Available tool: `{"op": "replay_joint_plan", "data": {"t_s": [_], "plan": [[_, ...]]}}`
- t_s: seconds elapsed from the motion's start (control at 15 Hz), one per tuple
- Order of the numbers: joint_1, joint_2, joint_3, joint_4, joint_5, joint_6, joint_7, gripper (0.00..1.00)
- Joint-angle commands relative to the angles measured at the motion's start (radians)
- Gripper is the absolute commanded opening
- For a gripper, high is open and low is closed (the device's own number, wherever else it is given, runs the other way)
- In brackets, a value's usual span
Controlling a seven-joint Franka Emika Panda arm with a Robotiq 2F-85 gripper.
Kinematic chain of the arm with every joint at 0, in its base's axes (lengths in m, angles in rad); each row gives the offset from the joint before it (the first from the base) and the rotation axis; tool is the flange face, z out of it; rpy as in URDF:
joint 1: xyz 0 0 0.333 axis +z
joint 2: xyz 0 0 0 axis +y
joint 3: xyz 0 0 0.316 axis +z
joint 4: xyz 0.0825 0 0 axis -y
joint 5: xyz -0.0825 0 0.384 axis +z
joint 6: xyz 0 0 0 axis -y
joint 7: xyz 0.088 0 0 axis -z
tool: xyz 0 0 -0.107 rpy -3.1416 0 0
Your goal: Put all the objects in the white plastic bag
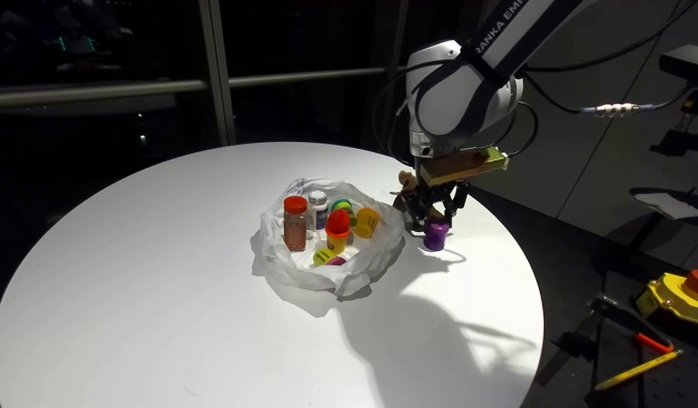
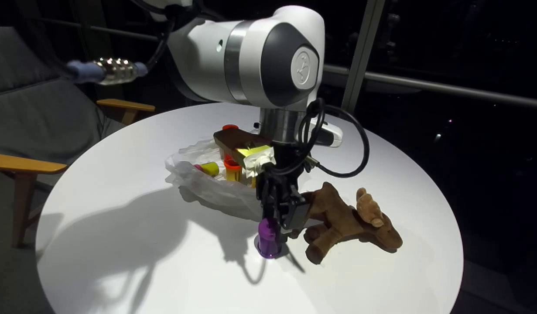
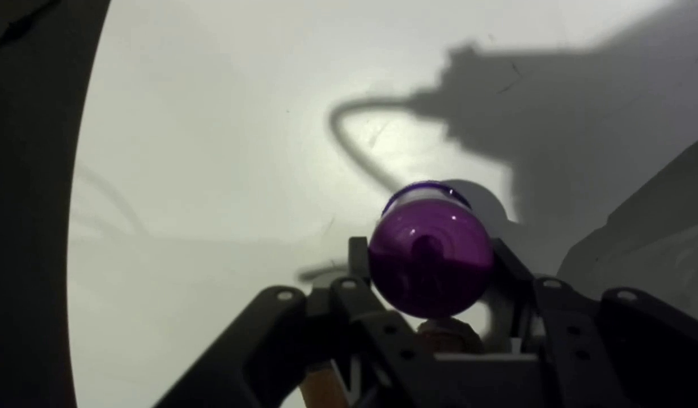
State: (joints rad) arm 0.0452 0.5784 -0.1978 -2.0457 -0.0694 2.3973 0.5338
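Pincer (image 3: 431, 260) clasps the purple container (image 3: 431, 243) — upright between its jaws.

White bag (image 1: 351, 276): thin crumpled plastic, translucent. Purple container (image 3: 431, 232) looks smooth, glossy, catches highlights. Brown toy (image 2: 338, 218): matt plush. Tabletop (image 1: 144, 272): smooth, faint glare. Cable connector (image 2: 118, 70): shiny metal. Chair (image 2: 37, 104), left in an exterior view: wooden armrests (image 2: 28, 162), matt grey cloth.

Bright table (image 1: 156, 294), broad shadows (image 2: 141, 222), glare (image 3: 405, 139)
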Motion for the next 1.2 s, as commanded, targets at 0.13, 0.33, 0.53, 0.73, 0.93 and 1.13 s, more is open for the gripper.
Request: {"op": "replay_joint_plan", "data": {"t_s": [0.13, 0.33, 0.53, 0.73, 0.93, 1.13], "plan": [[-0.037, -0.138, 0.010, -0.007, 0.072, -0.150, -0.042, 0.27], [-0.047, -0.252, 0.034, -0.003, 0.101, -0.176, -0.087, 0.27], [-0.029, -0.303, 0.069, 0.056, 0.114, -0.190, -0.082, 0.27], [-0.004, -0.284, 0.133, 0.078, 0.138, -0.186, -0.073, 0.27], [0.041, -0.214, 0.164, 0.106, 0.098, -0.168, -0.014, 0.27], [0.083, -0.134, 0.162, 0.146, 0.074, -0.183, 0.027, 0.27]]}}
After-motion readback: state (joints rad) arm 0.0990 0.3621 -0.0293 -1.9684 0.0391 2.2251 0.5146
